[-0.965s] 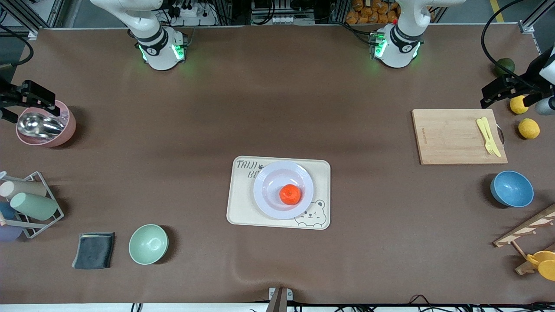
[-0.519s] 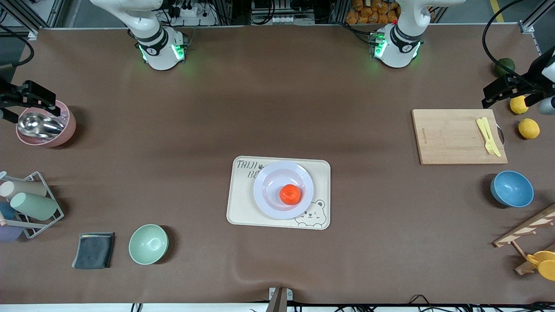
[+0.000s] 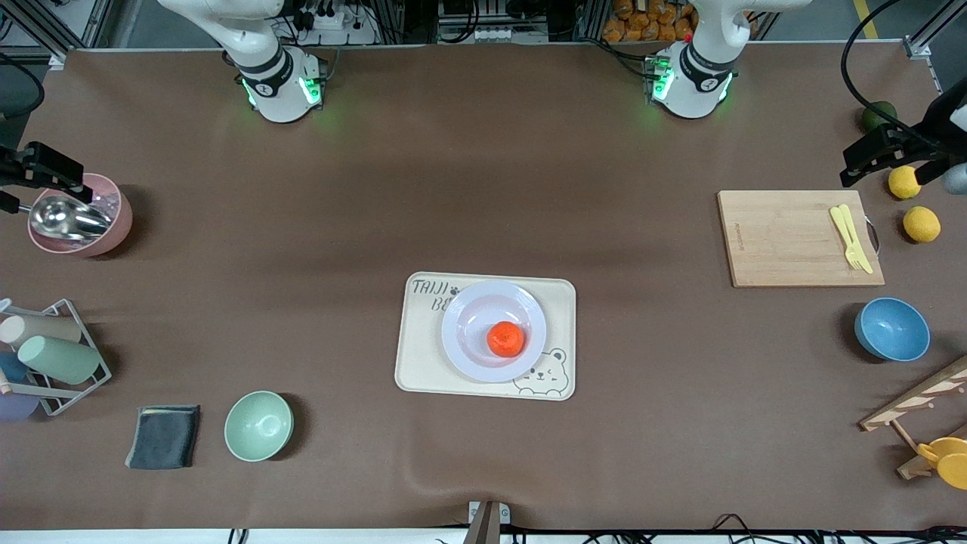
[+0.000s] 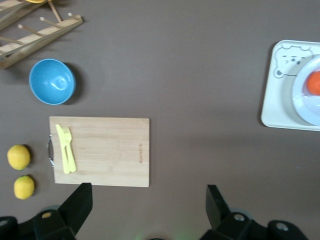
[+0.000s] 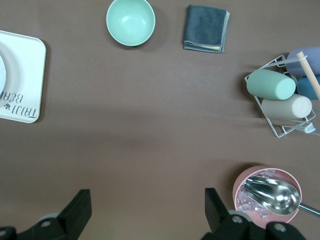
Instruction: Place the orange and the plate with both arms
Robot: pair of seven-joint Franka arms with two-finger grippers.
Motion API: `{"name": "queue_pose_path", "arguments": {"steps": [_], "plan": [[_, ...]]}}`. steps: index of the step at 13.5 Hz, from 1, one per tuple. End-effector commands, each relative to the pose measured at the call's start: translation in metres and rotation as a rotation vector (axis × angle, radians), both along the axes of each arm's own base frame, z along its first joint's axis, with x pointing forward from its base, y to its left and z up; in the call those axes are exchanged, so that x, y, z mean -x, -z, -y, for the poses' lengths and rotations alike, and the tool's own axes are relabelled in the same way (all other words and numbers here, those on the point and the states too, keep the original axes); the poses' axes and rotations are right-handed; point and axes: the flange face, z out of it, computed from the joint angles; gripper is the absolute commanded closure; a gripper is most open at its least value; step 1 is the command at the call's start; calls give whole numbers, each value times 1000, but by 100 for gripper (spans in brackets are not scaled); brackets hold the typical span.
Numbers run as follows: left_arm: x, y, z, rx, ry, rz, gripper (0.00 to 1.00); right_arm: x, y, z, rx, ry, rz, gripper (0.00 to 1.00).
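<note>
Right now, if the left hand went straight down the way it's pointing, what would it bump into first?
Probably just the bare brown table. The left hand hangs open, pointing down, and between its fingers only tabletop shows. The rectangular wooden cutting board lies just beside that line, though depth is hard to judge.

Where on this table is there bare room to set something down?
Widest bare stretch: between the tray and the robot bases. Also bare: between the tray and the cutting board, and between the tray and the pink bowl. Crowded: the cup rack, cloth and green bowl at the right arm's end; lemons, blue bowl at the left arm's end.
</note>
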Motion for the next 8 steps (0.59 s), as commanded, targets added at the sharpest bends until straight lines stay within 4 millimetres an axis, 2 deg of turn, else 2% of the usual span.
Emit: {"name": "queue_pose_path", "arguments": {"steps": [1,8], "plan": [[6,-7,0,21,10,0,0,3,2,2,17,2,-6,0],[7,-6,0,14,9,-15,0,3,1,2,18,1,-5,0]]}}
